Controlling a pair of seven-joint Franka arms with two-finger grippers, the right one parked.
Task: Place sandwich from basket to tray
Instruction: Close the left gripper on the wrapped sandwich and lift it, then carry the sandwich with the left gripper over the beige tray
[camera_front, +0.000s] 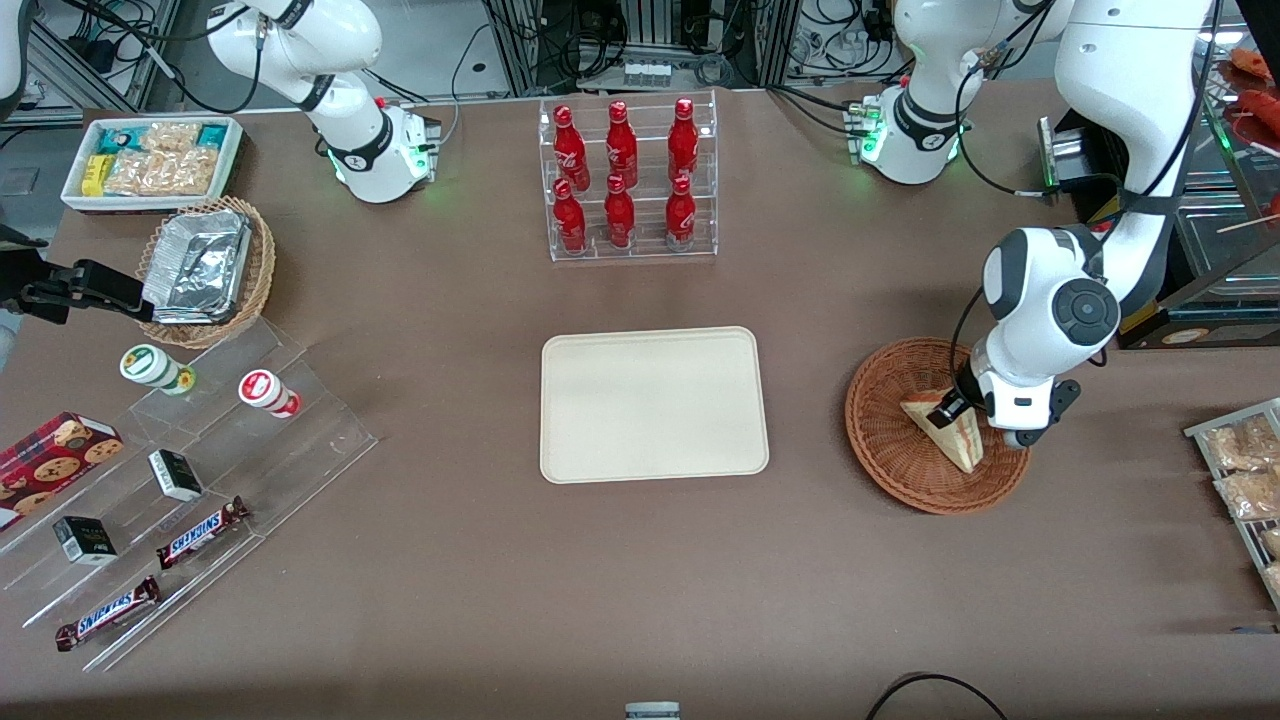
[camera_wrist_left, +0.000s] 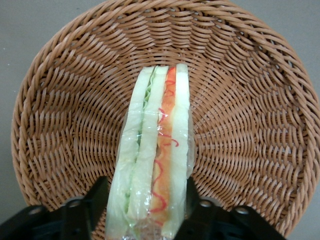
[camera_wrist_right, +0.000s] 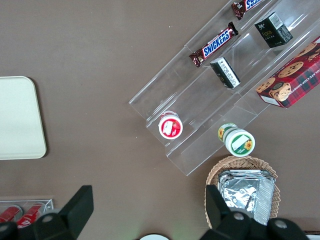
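Note:
The sandwich (camera_front: 945, 430) is a clear-wrapped wedge with red, yellow and green filling, resting in the reddish-brown wicker basket (camera_front: 885, 445) toward the working arm's end of the table. My left gripper (camera_front: 955, 408) is down in the basket, and its black fingers (camera_wrist_left: 97, 200) press against both bread faces of the sandwich (camera_wrist_left: 157, 150). The sandwich still touches the weave of the basket (camera_wrist_left: 250, 100). The cream tray (camera_front: 653, 403) lies flat and bare at the table's middle, beside the basket. The tray's corner also shows in the right wrist view (camera_wrist_right: 17, 117).
A clear rack of red bottles (camera_front: 630, 180) stands farther from the front camera than the tray. A tan wicker basket with foil container (camera_front: 205, 270), a white snack box (camera_front: 150, 160) and acrylic steps with candy bars (camera_front: 180, 480) lie toward the parked arm's end. Snack packets (camera_front: 1245, 470) sit beside the basket.

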